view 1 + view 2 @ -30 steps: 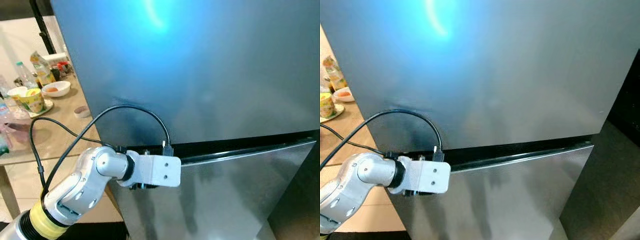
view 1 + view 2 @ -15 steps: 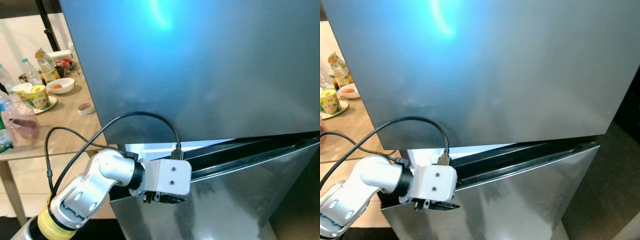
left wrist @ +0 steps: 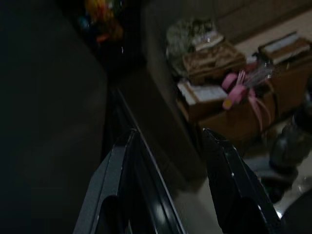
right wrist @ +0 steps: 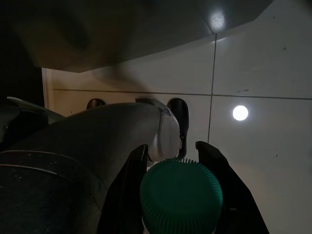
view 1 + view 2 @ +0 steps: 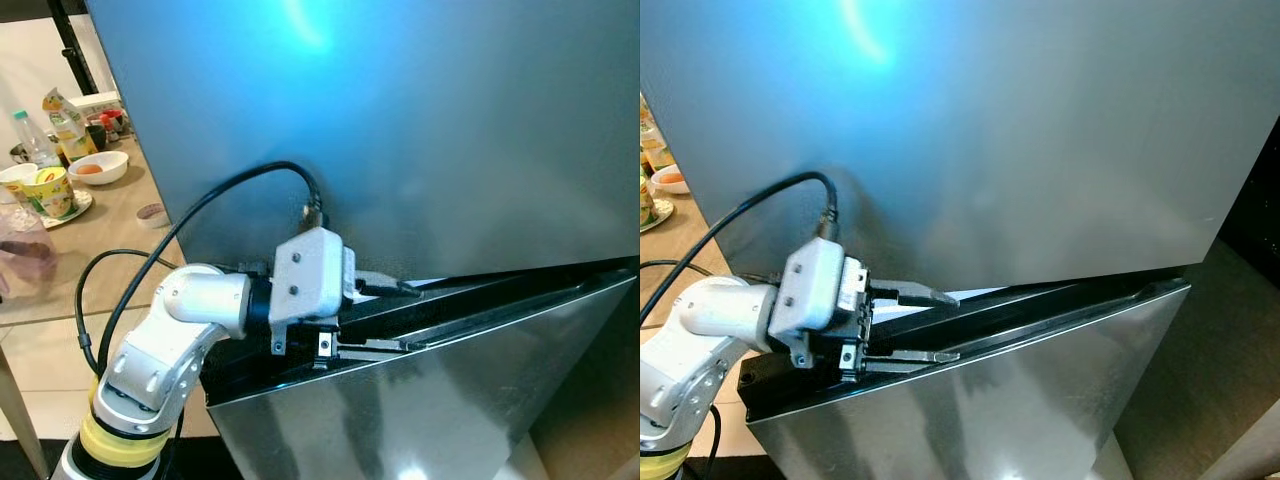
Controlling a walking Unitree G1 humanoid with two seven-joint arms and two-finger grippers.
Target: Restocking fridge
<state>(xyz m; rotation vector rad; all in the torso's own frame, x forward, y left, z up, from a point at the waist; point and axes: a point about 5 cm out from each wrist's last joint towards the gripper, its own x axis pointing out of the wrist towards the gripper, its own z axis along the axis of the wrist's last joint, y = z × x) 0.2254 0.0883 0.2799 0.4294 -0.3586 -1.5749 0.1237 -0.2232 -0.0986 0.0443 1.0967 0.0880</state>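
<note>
Left eye view: the left gripper (image 5: 385, 318) has its two black fingers spread, one above the other, pushed into the dark gap between the fridge's upper door (image 5: 420, 130) and lower door (image 5: 450, 400), near the doors' left edge. The fingers lie along the gap, which runs rightward from the wrist, and the upper door's bottom edge sits just above the top finger — so the left arm looks the one placed to swing the lower door out. In the right wrist view the right gripper (image 4: 183, 161) hangs low over a tiled floor (image 4: 263, 78), its fingers pinching a bottle with a ribbed green cap (image 4: 181, 195). At the left, a wooden table (image 5: 90, 240) carries a bowl (image 5: 92, 168) and cups — right beside the fridge.
</note>
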